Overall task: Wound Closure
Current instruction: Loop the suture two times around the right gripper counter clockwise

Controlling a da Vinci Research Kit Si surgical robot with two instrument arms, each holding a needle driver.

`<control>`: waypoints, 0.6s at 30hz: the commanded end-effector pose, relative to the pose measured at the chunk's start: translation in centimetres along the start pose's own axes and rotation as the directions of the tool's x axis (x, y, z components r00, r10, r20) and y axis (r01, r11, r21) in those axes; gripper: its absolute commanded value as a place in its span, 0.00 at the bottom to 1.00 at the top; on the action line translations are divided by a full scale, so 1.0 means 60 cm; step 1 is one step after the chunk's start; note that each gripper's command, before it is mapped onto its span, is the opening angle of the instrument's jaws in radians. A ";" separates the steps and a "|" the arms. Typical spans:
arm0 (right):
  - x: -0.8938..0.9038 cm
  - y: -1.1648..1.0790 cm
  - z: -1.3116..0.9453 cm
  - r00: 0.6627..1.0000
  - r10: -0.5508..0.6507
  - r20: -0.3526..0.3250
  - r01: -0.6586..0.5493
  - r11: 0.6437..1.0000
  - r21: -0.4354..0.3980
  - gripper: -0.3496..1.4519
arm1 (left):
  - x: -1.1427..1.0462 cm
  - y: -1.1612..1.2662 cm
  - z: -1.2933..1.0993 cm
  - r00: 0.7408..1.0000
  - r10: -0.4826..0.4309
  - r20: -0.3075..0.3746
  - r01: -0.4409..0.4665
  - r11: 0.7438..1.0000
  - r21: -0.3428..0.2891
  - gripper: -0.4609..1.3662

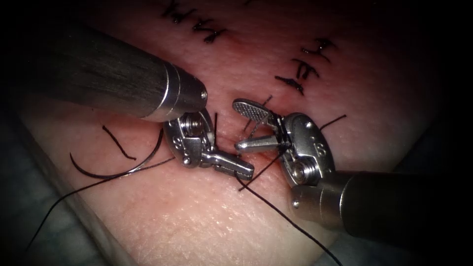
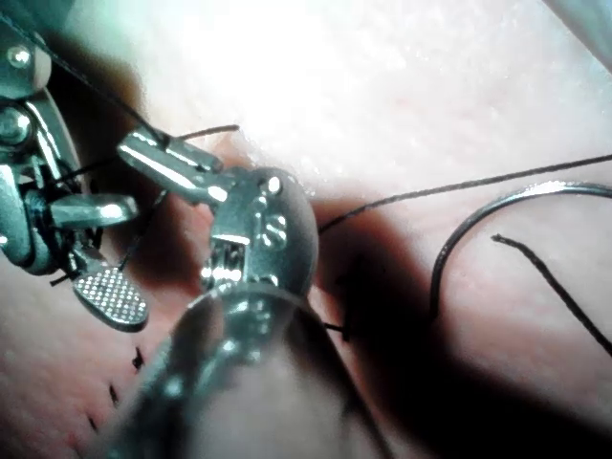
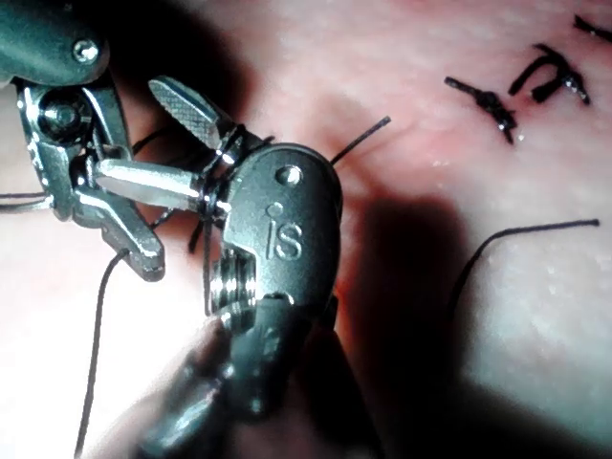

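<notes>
My left tool (image 1: pixel 246 172) lies low over the tissue (image 1: pixel 197 221) with its jaws shut on the thread (image 1: pixel 276 212), which trails off toward the lower right. In the left wrist view the same jaws (image 2: pixel 129 148) pinch the long thread running off to the upper left. The right tool (image 1: pixel 237 125) faces it with jaws wide open and holds nothing; thread is wound around its jaws near the hinge (image 3: pixel 215 167). The curved needle (image 1: pixel 113 170) lies free on the tissue surface left of the tools, held by neither; it also shows as a needle arc (image 2: pixel 497 201).
Finished dark stitches (image 1: pixel 305 66) sit on the tissue beyond the tools, with more stitches (image 1: pixel 194 22) further back. A loose cut thread piece (image 1: pixel 118 143) lies beside the needle. Red fluid (image 1: pixel 263 157) stains the tissue between the tools.
</notes>
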 end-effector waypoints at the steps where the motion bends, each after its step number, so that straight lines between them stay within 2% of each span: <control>1: -0.0001 0.0002 -0.0005 0.999 0.004 0.039 -0.002 0.999 -0.053 0.56 | 0.0004 -0.0001 0.0003 1.000 -0.013 0.022 0.013 1.000 0.003 0.06; 5: -0.0011 -0.0005 -0.0008 0.994 0.033 0.104 -0.016 0.987 -0.161 0.51 | 0.0017 -0.0006 0.0015 0.988 -0.128 0.083 0.125 0.991 0.038 0.06; 9: -0.0016 -0.0011 -0.0011 0.988 0.068 0.136 -0.031 0.965 -0.260 0.47 | 0.0025 -0.0003 0.0020 0.972 -0.193 0.137 0.184 0.980 0.079 0.06; 15: -0.0017 -0.0027 -0.0016 0.984 0.094 0.154 -0.029 0.925 -0.379 0.47 | 0.0034 0.0006 0.0020 0.949 -0.247 0.196 0.224 0.966 0.132 0.06; 18: -0.0020 -0.0036 -0.0019 0.976 0.109 0.191 -0.016 0.901 -0.434 0.50 | 0.0035 0.0006 0.0017 0.939 -0.262 0.222 0.231 0.960 0.156 0.06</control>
